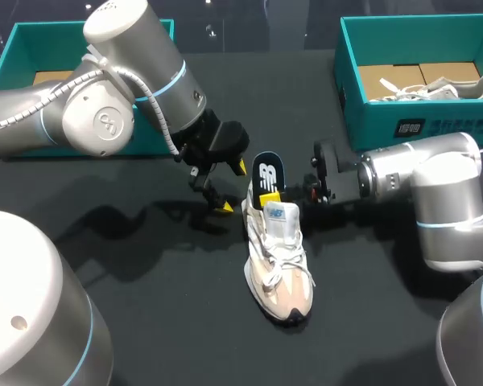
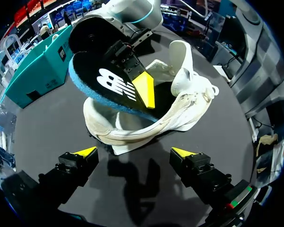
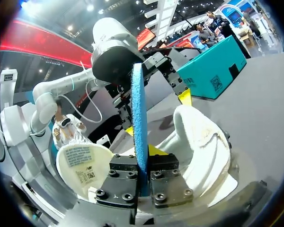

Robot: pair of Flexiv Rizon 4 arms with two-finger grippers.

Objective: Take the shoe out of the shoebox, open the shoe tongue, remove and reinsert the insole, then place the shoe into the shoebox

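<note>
The white sneaker (image 1: 280, 265) is lying mid-bench, toe pointing near, with the dark insole (image 1: 267, 170) sticking up out of its heel opening. Nothing is bracing the shoe, so any push on the insole is likely risking a slide across the bench (image 1: 145, 273), or a buckle against the heel collar. The right jaws are gripping the insole, the right arm (image 1: 419, 173) reaching in level from the right. The left jaws are hanging open just left of the heel, touching nothing, under the left arm (image 1: 105, 121). A teal shoebox (image 1: 362, 112) is sitting far right.
</note>
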